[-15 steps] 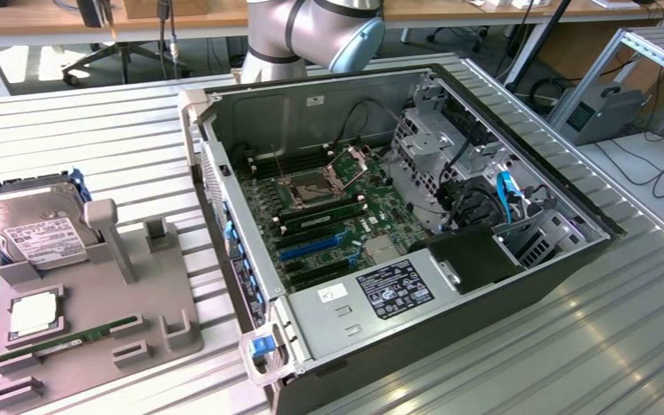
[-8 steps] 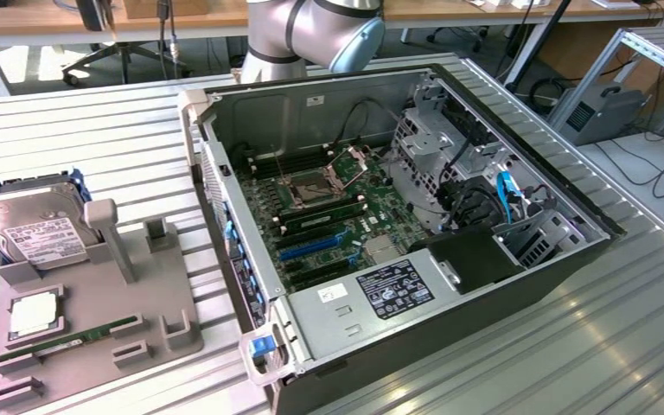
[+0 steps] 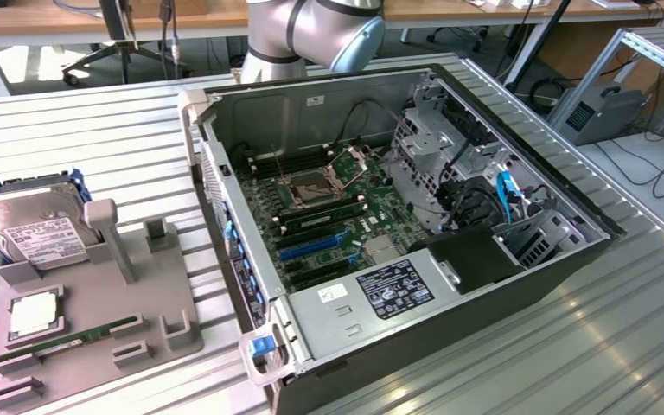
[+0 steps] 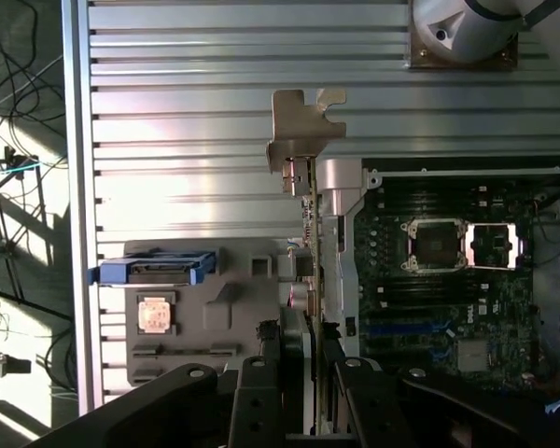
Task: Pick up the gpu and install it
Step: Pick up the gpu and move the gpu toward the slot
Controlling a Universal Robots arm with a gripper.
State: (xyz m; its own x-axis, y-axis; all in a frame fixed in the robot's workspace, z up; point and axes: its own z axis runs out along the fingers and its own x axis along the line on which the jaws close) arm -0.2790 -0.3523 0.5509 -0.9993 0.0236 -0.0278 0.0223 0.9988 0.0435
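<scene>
- My pincer (image 4: 303, 397) was clenched on the graphics card (image 4: 310, 233), one finger on each flat face.
- In the wrist view, the card stood edge-on to the camera, its silver bracket (image 4: 303, 131) at the end far from my fingers.
- The card hung off the tabletop (image 3: 79, 138), in line with the border between the gray tray (image 4: 224, 299) and the open computer case (image 3: 482, 346).
- The case lay on its side, its motherboard (image 4: 448, 280) exposed.
- On the tray lay a hard drive (image 3: 32, 229), a processor chip (image 3: 35, 316) and a memory stick (image 3: 73, 339).
</scene>
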